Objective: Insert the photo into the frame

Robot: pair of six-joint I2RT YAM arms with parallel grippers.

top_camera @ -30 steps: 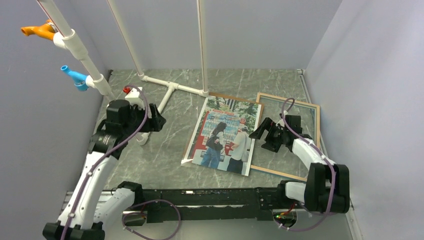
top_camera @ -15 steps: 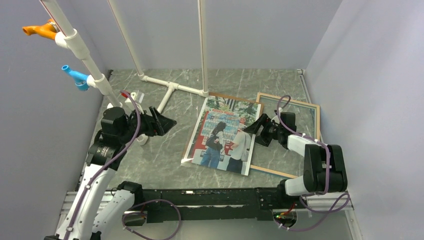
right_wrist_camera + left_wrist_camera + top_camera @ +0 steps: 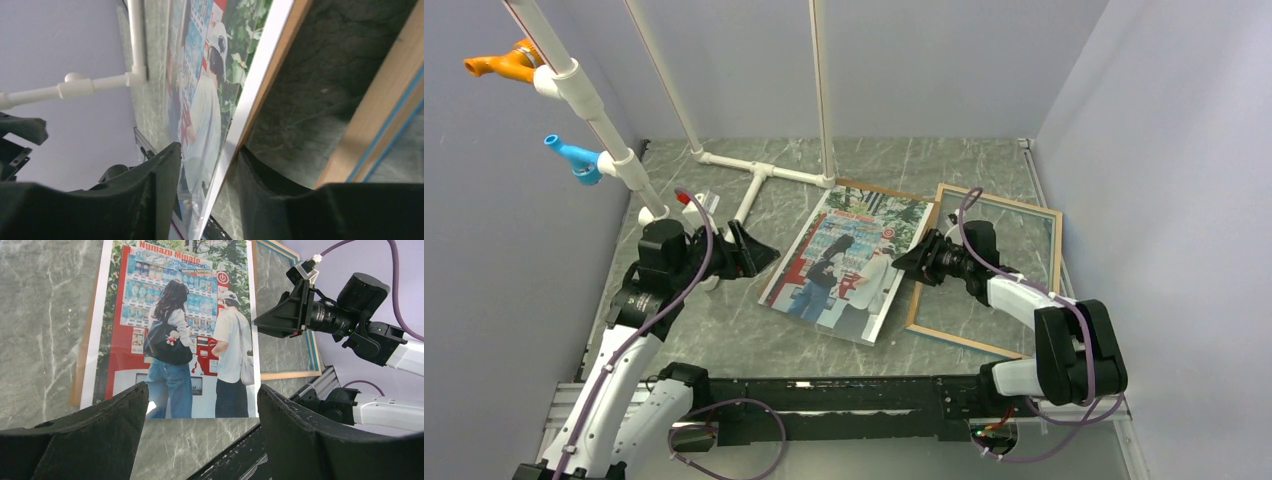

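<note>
The photo [image 3: 844, 265] [image 3: 185, 325] lies picture side up on a brown backing board [image 3: 879, 188] in the middle of the table, turned a little askew. The frame [image 3: 999, 200] [image 3: 290, 374] lies flat to its right, wood face up, with marble showing through its pane. My right gripper [image 3: 904, 262] [image 3: 207, 150] reaches in low from the right. Its jaws straddle the photo's right edge [image 3: 235, 125], still apart, with a gap on the upper side. My left gripper [image 3: 759, 250] [image 3: 202, 390] hovers open left of the photo, holding nothing.
A white pipe stand [image 3: 754, 170] rises at the back left, with orange [image 3: 499, 62] and blue [image 3: 572, 155] pegs on its slanted pipe. Walls close in on three sides. A black rail [image 3: 824, 390] runs along the near edge.
My right gripper slid left onto the photo's right edge while its jaws narrowed. The photo and board shifted left and rotated. My left gripper swung toward the photo.
</note>
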